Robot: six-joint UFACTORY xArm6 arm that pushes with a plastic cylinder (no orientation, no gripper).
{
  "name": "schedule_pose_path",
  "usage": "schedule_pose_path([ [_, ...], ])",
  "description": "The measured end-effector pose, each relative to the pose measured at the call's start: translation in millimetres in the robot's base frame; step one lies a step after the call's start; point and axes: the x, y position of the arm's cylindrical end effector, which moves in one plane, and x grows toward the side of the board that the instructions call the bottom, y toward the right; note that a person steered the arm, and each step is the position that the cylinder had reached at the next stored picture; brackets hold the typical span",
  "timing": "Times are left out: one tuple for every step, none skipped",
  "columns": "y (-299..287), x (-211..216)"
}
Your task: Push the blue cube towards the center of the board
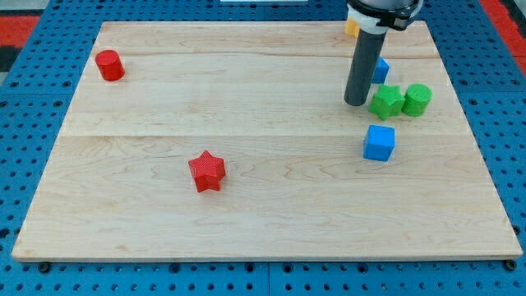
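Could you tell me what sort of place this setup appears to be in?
Probably a robotics lab bench: a wooden board lies on blue perforated mounting plate, with my tip beside small blocks such as the blue cube.

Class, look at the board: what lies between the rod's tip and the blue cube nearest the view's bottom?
Nothing: in the camera view, only bare wood separates my tip from the blue cube. The green star sits to the view's right of that stretch.

The rod [364, 66] hides the left part of a blue block [381, 69] at its 3 o'clock; shape indeterminate. At its 11 o'clock, a yellow block [351, 28] shows only a sliver. The rod's upper mount [383, 11] is cropped by the view's top edge.
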Motion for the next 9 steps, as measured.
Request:
schedule_pose_path([
  [3,0],
  [7,0],
  [7,0],
  [7,1],
  [7,37],
  [14,64],
  [36,67],
  [54,78],
  [60,99],
])
